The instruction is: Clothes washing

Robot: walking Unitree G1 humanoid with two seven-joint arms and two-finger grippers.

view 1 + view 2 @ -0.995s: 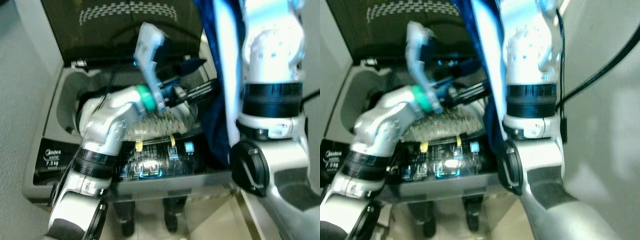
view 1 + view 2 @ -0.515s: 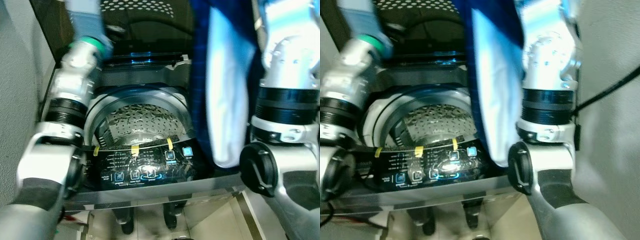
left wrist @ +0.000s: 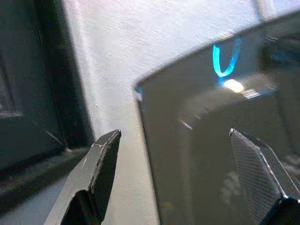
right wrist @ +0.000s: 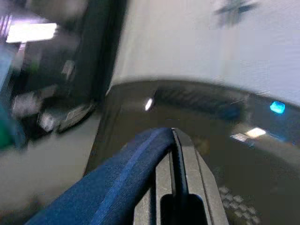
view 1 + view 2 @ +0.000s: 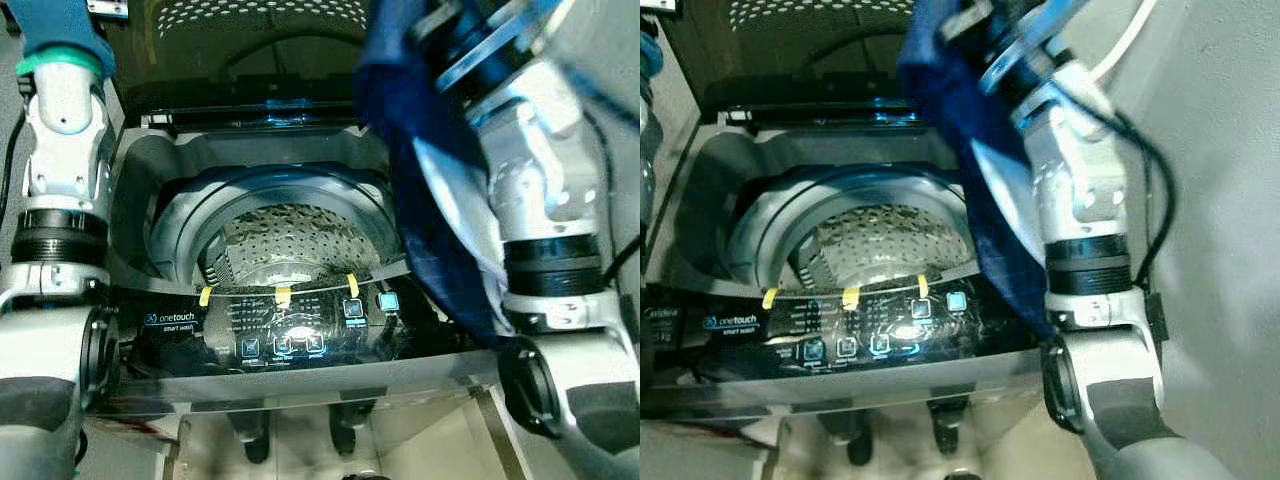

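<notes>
A top-loading washing machine (image 5: 130, 200) stands before me with its lid (image 5: 260, 40) raised at the back. Its perforated steel drum (image 5: 285, 240) looks bare inside. A dark blue garment (image 5: 420, 200) with a pale lining hangs from my raised right arm over the washer's right rim. In the right wrist view my right gripper (image 4: 174, 140) is shut on a fold of this blue garment (image 4: 126, 187). My left arm (image 5: 60, 150) is lifted at the washer's left side. In the left wrist view my left gripper (image 3: 173, 133) is open, holding nothing, beside the dark lid edge.
The lit control panel (image 5: 280, 335) with yellow tape strips runs along the washer's front edge. A grey wall (image 5: 1230, 200) stands close on the right, with a black cable (image 5: 1150, 230) along my right arm. Beige floor (image 5: 430, 440) lies below the washer's front.
My left arm has drawn back from over the drum to the left and up. The right arm has lowered and tilted, still carrying the blue garment. The camera has hardly shifted.
</notes>
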